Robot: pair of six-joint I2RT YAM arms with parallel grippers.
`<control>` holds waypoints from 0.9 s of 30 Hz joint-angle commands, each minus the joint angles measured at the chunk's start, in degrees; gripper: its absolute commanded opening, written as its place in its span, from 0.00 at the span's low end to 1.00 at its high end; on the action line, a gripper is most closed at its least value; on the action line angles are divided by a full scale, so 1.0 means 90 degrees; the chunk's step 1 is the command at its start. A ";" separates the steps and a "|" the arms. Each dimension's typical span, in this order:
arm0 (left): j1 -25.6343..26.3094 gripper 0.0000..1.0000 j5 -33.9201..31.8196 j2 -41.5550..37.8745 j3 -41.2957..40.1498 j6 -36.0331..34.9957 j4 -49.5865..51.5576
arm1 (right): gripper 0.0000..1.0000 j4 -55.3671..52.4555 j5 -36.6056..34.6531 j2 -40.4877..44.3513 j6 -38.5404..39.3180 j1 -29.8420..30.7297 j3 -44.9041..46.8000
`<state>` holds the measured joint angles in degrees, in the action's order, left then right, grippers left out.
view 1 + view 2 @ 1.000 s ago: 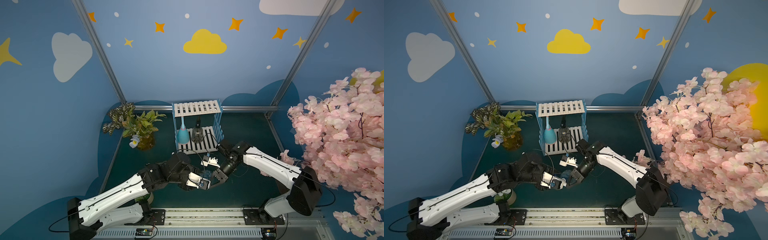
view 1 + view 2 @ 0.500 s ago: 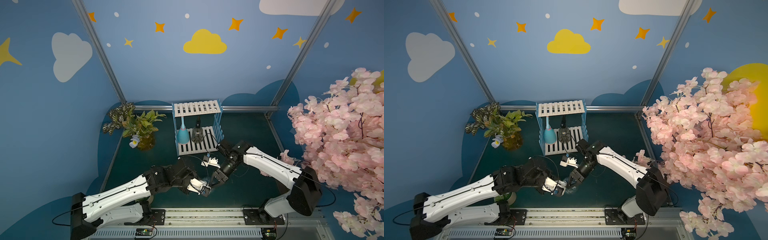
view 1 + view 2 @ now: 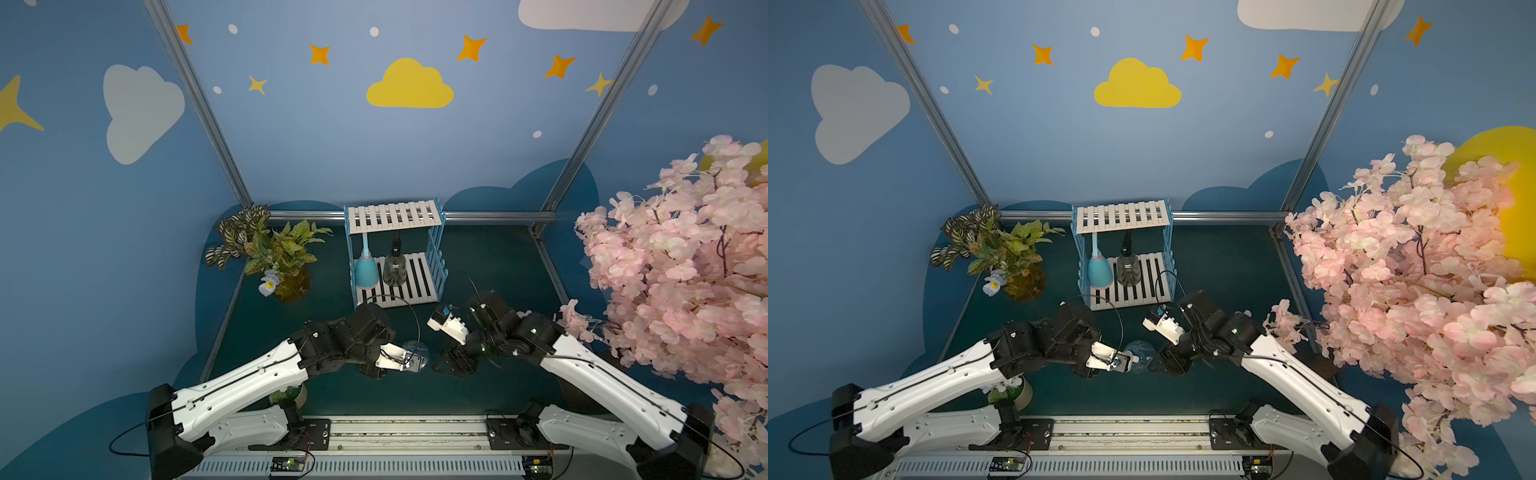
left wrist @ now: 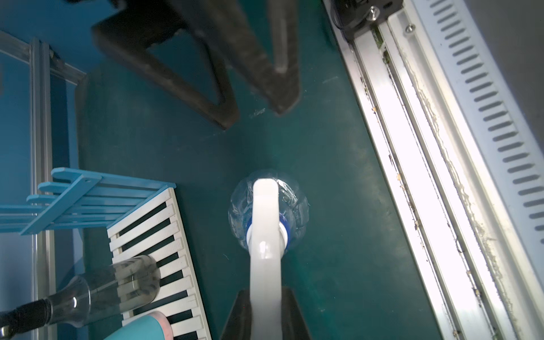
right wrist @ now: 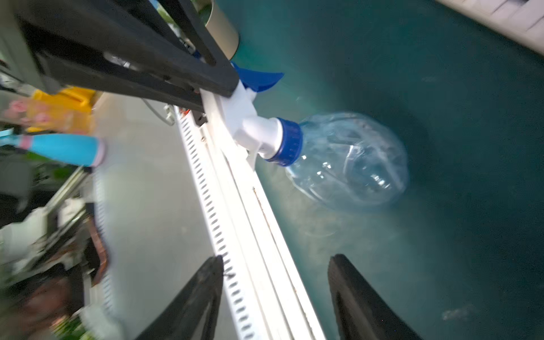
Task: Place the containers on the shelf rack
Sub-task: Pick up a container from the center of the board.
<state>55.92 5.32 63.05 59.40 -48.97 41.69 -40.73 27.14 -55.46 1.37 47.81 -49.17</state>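
- A second earlier the left gripper had been clamped on the clear bottle while the right gripper stood beside it. By this moment the left gripper still held it.
- The left gripper (image 3: 404,362) was pinched right down on the white spray head of the clear bottle (image 5: 350,162), with the blue trigger sticking out past its fingers.
- The right gripper (image 3: 454,365) held nothing. Its jaws stood wide apart and empty, drawn off to about 3 o'clock of the bottle and clear of it.
- The clear bottle (image 3: 419,354) hung base-down over the front of the mat (image 3: 498,270), at roughly 6 o'clock from the shelf rack (image 3: 392,216) and well apart from it. Whether its base touched the mat could not be told.
- The handover was still to come: the right gripper would next take the bottle from the left.
- This appeared to be the last container. The light blue bottle (image 3: 365,272) and, just beside it at 3 o'clock, the smoky black bottle (image 3: 395,268) already stood on the lower shelf. Bare slats remained at 3 o'clock of the black one.
- No brand, label or writing could be read anywhere. The clear bottle showed only a plain blue collar.
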 commanded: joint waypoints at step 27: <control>-0.0560 0.02 0.1617 0.0360 0.1039 0.0742 0.0846 | 0.40 0.4453 -0.1971 0.0767 0.0635 0.1863 0.1467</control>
<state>51.09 15.68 66.85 66.76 -43.18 50.24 -1.43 7.64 -47.77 7.75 64.18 -34.44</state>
